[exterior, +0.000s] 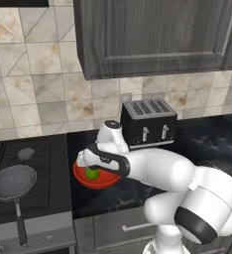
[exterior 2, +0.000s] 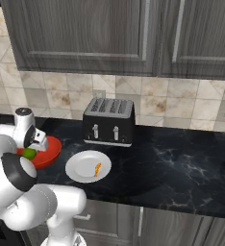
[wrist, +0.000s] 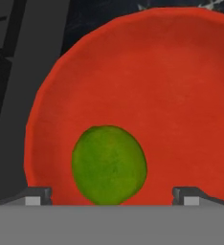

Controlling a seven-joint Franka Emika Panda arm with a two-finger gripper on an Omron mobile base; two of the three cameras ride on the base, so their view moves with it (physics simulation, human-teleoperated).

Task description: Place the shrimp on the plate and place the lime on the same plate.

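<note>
A white robot arm reaches left over a dark marbled bench [exterior 2: 181, 168] in a kitchen. Its hand [wrist: 109, 197] hangs over a red bowl [wrist: 171, 95] that sits at the bench's left end, just beside the stove [exterior: 29, 168]. The fingers [wrist: 35, 196] stand wide apart, one on each side of the lime [wrist: 109, 164], and hold nothing. The lime, a small round green ball, lies inside the red bowl toward its near left side. To the right of the bowl, a shallow white plate [exterior 2: 81, 166] rests on the bench with the shrimp [exterior 2: 97, 168], a tiny curved orange piece, lying on it. A black toaster [exterior 2: 108, 121] stands behind the plate against the tiled wall. A grey pan [exterior: 12, 182] sits on the stove.
</note>
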